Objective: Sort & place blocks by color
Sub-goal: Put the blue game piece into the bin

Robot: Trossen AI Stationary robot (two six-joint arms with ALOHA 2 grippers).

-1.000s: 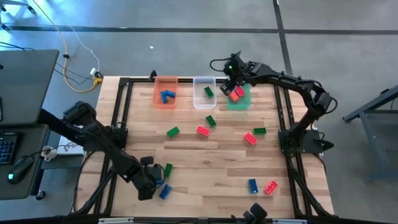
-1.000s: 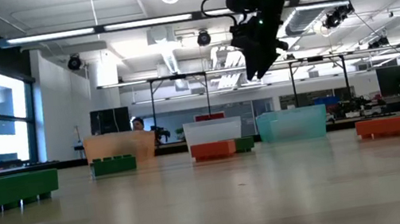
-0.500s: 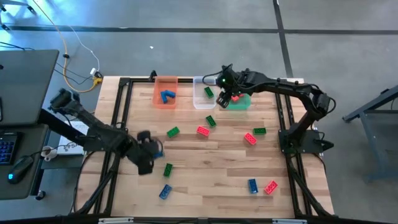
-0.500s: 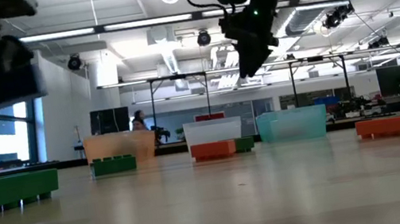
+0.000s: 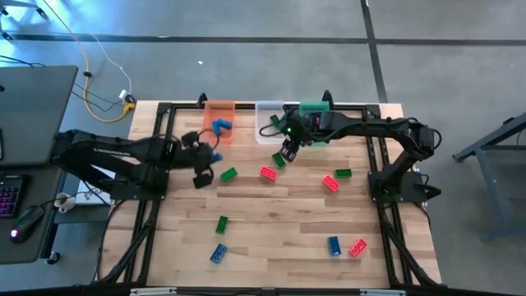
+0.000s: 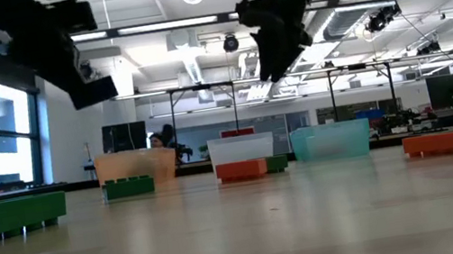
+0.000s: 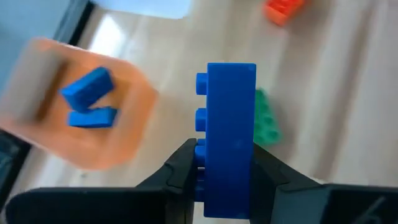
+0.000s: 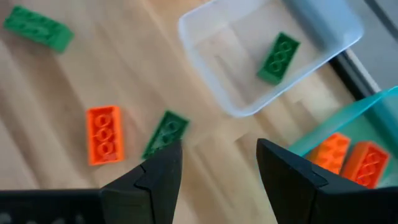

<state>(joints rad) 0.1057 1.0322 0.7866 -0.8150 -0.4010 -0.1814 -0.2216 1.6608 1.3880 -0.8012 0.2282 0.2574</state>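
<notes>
Here the left claw [image 7: 224, 177] clamps a blue studded plastic brick [image 7: 229, 134] upright above the wooden bench [image 5: 279, 214], near the translucent orange bin [image 5: 219, 120]; its lower end is hidden between the fingers. The right claw [image 8: 217, 171] hangs open over a green studded brick [image 8: 165, 132] beside the clear bin [image 8: 273, 53].

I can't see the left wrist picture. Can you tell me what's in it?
The left tool is shut on a blue block standing upright. Beyond it, an orange bin holds two blue blocks, and a green block lies on the table.
</notes>
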